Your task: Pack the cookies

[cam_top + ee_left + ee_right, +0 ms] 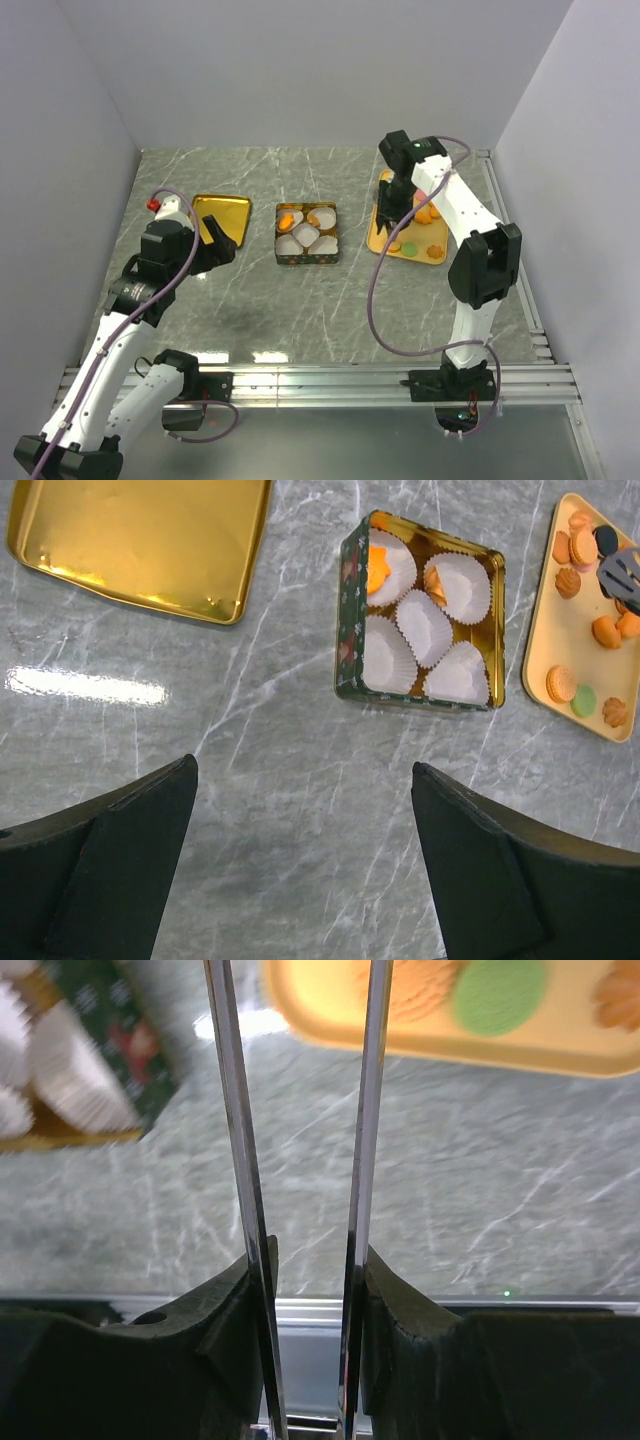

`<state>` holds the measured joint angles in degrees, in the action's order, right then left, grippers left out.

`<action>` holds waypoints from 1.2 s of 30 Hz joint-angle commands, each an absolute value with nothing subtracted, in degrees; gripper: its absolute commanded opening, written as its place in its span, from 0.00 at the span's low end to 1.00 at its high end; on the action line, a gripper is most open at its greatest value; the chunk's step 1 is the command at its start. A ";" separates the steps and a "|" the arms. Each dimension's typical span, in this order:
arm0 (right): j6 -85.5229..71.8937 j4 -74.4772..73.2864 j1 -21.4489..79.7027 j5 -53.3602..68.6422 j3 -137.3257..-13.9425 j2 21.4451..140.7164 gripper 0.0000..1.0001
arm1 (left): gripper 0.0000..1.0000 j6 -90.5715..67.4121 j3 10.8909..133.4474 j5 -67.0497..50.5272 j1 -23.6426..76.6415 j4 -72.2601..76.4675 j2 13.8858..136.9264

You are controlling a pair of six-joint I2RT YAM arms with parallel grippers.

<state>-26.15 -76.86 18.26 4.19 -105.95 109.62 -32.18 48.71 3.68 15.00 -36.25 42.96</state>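
The cookies (412, 240) lie on a yellow tray (380, 238) at the right, mostly orange, one green (585, 700). A green tin (307, 258) in the middle holds white paper cups, and two far cups hold an orange cookie each (378, 572). My right gripper (402, 203) is over the tray's left side, shut on metal tongs (236, 1110). The tongs' dark tips (620, 572) hover among the cookies; whether they grip one is hidden. My left gripper (303, 768) is open and empty, above bare table left of the tin.
A gold tin lid (222, 214) lies upside down left of the tin, beside my left gripper. White walls close in the back and both sides. A metal rail (330, 380) runs along the near edge.
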 commanded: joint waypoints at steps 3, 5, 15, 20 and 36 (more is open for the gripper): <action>-29.61 -81.74 24.76 7.38 -111.18 104.94 0.24 | 0.94 -31.64 49.22 3.25 16.08 -35.16 43.24; -31.36 -81.56 27.32 8.08 -112.93 105.46 0.24 | 0.94 -31.64 49.22 3.34 16.35 -35.16 43.15; -35.51 -79.46 39.28 11.60 -120.23 112.67 0.23 | 0.94 -31.73 49.22 3.78 16.96 -35.16 42.45; -36.65 -76.82 41.57 13.27 -119.36 115.31 0.23 | 0.93 -31.82 49.31 4.04 17.14 -35.33 42.54; -36.39 -70.40 41.75 13.27 -108.63 115.58 0.24 | 0.93 -31.82 49.22 3.96 17.23 -35.24 42.80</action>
<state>-36.25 -72.88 41.71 13.19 -108.71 116.51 -32.21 48.71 3.79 16.97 -36.27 43.07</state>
